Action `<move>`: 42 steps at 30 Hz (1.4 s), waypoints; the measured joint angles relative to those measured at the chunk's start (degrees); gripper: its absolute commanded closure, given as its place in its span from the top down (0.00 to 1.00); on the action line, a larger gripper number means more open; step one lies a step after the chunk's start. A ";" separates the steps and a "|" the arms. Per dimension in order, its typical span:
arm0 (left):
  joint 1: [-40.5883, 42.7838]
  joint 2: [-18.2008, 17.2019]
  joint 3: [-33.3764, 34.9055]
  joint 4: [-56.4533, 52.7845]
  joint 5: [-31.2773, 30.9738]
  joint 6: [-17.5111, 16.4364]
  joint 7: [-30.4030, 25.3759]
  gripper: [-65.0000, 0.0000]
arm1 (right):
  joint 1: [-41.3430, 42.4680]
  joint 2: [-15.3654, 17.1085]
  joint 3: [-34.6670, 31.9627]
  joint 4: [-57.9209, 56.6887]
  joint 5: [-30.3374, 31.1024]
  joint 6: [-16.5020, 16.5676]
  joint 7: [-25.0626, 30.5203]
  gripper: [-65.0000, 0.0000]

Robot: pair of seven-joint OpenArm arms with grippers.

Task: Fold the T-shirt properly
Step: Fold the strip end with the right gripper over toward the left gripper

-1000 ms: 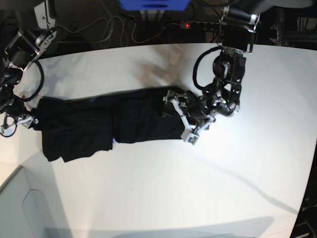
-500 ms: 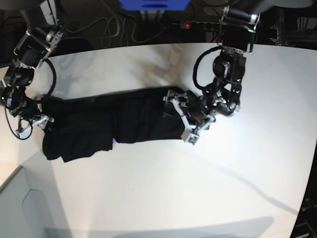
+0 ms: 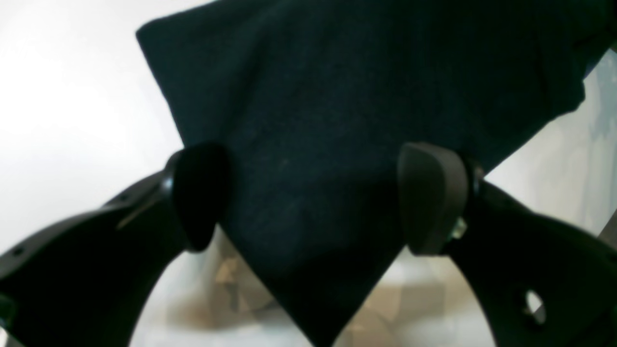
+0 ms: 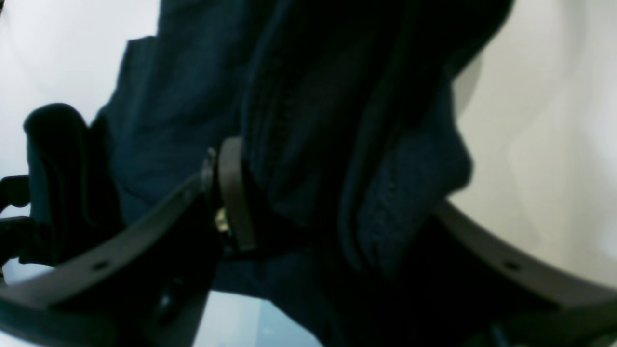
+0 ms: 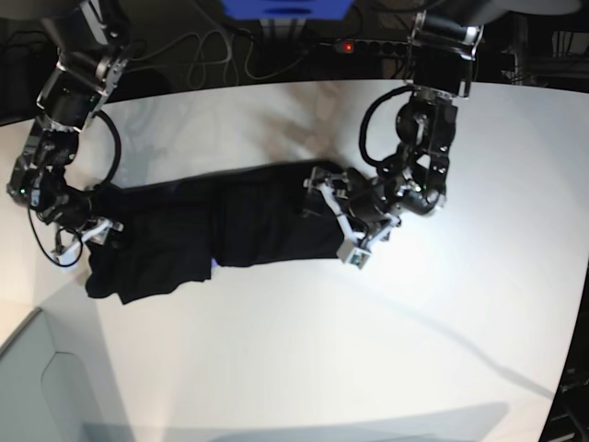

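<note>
The black T-shirt (image 5: 230, 226) lies as a long folded strip across the white table (image 5: 368, 350), plain side up. My left gripper (image 5: 333, 221) sits at the strip's right end. In the left wrist view it (image 3: 315, 197) is open, with a corner of the T-shirt (image 3: 337, 96) lying between its pads (image 3: 431, 197) and no pinch on it. My right gripper (image 5: 87, 235) is at the strip's left end. In the right wrist view it (image 4: 332, 202) stands wide with bunched T-shirt (image 4: 313, 96) filling the gap. One pad (image 4: 234, 193) touches the cloth; the other fingertip is hidden behind it.
A power strip (image 5: 345, 46) with a red light and loose cables (image 5: 212, 55) lie beyond the table's far edge, beside a blue object (image 5: 285, 7). The table's edge curves away at the lower left, where a grey surface (image 5: 55, 387) begins.
My right arm has swung in from the left onto the shirt's left end, and that end has bunched slightly. Its jaws have narrowed a little. The left arm has not moved.
</note>
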 measured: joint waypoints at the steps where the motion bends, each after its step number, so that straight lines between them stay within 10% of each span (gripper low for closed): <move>1: 0.00 0.00 0.00 0.00 0.00 0.00 0.00 0.83 | 0.00 0.02 0.02 0.00 -0.07 -0.02 -0.17 0.39; 9: 0.00 0.13 0.00 0.00 0.00 0.00 0.00 0.83 | 0.00 2.10 -0.09 0.00 -1.05 -1.33 -1.22 0.08; 13: 0.02 0.24 0.00 0.00 0.00 0.00 0.02 0.83 | -0.81 2.05 -0.20 2.75 -1.09 -16.28 -1.51 0.00; 17: 0.02 0.33 0.00 0.02 0.02 0.00 0.15 0.83 | -3.39 1.40 -1.05 12.59 -1.70 -23.78 -1.03 0.00; 42: -0.02 0.35 0.04 0.02 0.31 0.02 0.68 0.83 | -11.08 -0.22 -12.33 36.59 -1.81 -24.41 -5.33 0.00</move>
